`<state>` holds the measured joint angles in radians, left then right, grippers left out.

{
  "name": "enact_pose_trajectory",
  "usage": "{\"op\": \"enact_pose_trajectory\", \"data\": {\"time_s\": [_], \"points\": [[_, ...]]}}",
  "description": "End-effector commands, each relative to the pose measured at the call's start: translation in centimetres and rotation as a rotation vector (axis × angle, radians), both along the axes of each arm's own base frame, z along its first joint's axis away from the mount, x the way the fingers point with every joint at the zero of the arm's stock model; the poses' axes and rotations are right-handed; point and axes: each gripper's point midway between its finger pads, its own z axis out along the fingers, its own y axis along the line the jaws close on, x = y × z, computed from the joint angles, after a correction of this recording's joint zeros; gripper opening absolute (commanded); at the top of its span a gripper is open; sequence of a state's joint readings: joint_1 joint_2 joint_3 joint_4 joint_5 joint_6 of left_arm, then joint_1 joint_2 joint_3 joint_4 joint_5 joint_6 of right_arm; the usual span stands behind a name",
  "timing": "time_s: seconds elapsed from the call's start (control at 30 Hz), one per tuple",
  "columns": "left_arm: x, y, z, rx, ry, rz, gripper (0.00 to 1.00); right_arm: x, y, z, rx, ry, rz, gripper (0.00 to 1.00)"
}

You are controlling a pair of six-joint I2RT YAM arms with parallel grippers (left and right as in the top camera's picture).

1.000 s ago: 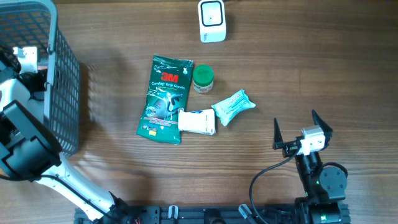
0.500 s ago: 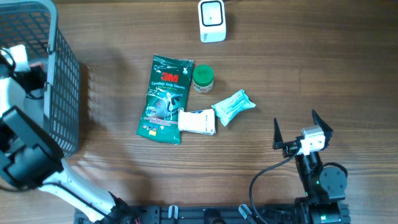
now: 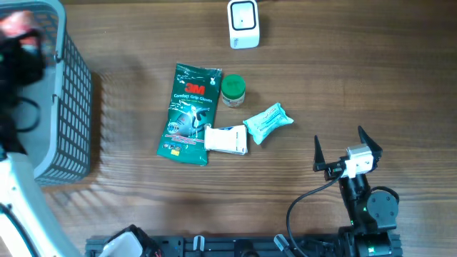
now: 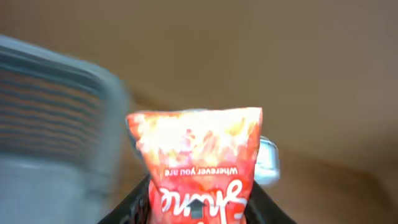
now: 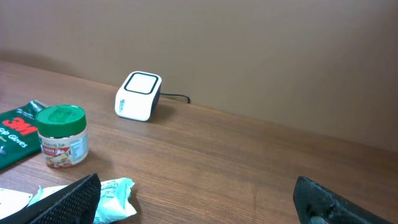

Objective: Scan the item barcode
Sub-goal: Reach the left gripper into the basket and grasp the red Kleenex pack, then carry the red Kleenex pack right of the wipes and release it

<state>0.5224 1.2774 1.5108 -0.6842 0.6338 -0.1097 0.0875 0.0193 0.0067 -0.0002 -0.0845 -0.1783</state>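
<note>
Hanging at ten o'clock over the basket (image 3: 75, 107), the snack bag (image 3: 16, 21) was blurred overhead, the scanner (image 3: 243, 23) at twelve. Left wrist view: the left gripper (image 4: 199, 206) pinched one end of it; fast swinging could loosen it. Right wrist view: the right gripper (image 5: 199, 202) gaped empty.

You've a basket (image 3: 71, 93) at far left, bag (image 4: 196, 168) above it; scanner (image 3: 243, 23) at the back; jar (image 3: 233, 90), box (image 3: 226, 139) and packet (image 3: 268, 122) along the glove pack's (image 3: 189, 113) right side.

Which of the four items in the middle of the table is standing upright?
The small green-lidded jar, beside the 3M gloves pack. The gloves pack, the white box and the teal packet all lie flat.
</note>
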Motion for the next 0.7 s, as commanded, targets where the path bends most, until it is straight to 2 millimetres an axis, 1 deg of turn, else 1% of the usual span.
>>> {"op": "enact_pose_trajectory", "data": {"time_s": [0.0, 0.03, 0.07, 0.1, 0.13, 0.17, 0.23, 0.3, 0.37, 0.4, 0.43, 0.47, 0.5, 0.53, 0.67], "points": [[0.5, -10.4, -1.2, -0.1, 0.055, -0.33, 0.33, 0.0, 0.0, 0.1, -0.003, -0.005, -0.005, 1.0], [0.7, -13.9, -1.9, -0.079, 0.068, -0.438, 0.33, 0.0, 0.0, 0.1, -0.003, -0.005, -0.005, 1.0], [0.8, -16.9, -2.6, -0.057, 0.08, -0.524, 0.33, 0.0, 0.0, 0.1, -0.003, -0.005, -0.005, 1.0], [1.1, -19.1, -3.4, -0.043, 0.096, -0.57, 0.33, 0.0, 0.0, 0.1, -0.004, -0.004, -0.005, 1.0], [1.7, -21.4, -4.5, -0.016, 0.119, -0.604, 0.33, 0.0, 0.0, 0.1, -0.004, -0.004, -0.005, 1.0], [2.3, -24.3, -6.3, 0.017, 0.153, -0.642, 0.33, 0.0, 0.0, 0.1, -0.003, -0.005, -0.005, 1.0], [2.7, -28.5, -8.8, 0.051, 0.195, -0.711, 0.33, 0.0, 0.0, 0.1, -0.003, -0.005, -0.005, 1.0], [2.7, -34.2, -12.6, 0.078, 0.239, -0.831, 0.33, 0.0, 0.0, 0.1, -0.004, -0.005, -0.005, 1.0], [2.6, -38.4, -15.9, 0.095, 0.265, -0.915, 0.34, 0.0, 0.0, 0.1, -0.004, -0.004, -0.005, 1.0], [2.6, -40.5, -18.0, 0.101, 0.281, -0.954, 0.34, 0.0, 0.0, 0.1, -0.003, -0.005, -0.005, 1.0], [2.6, -42.1, -19.8, 0.11, 0.293, -0.978, 0.35, 0.0, 0.0, 0.1, -0.003, -0.005, -0.005, 1.0], [2.6, -43.7, -22.0, 0.131, 0.308, -0.99, 0.35, 0.0, 0.0, 0.1, -0.003, -0.005, -0.005, 1.0], [2.6, -44.5, -23.3, 0.148, 0.314, -0.992, 0.36, 0.0, 0.0, 0.1, -0.003, -0.005, -0.005, 1.0], [2.8, -46.1, -26.2, 0.18, 0.327, -0.994, 0.36, 0.0, 0.0, 0.1, -0.003, -0.005, -0.005, 1.0], [2.7, -47.8, -31.2, 0.238, 0.368, -0.983, 0.36, 0.0, 0.0, 0.1, -0.003, -0.005, -0.005, 1.0]]}}
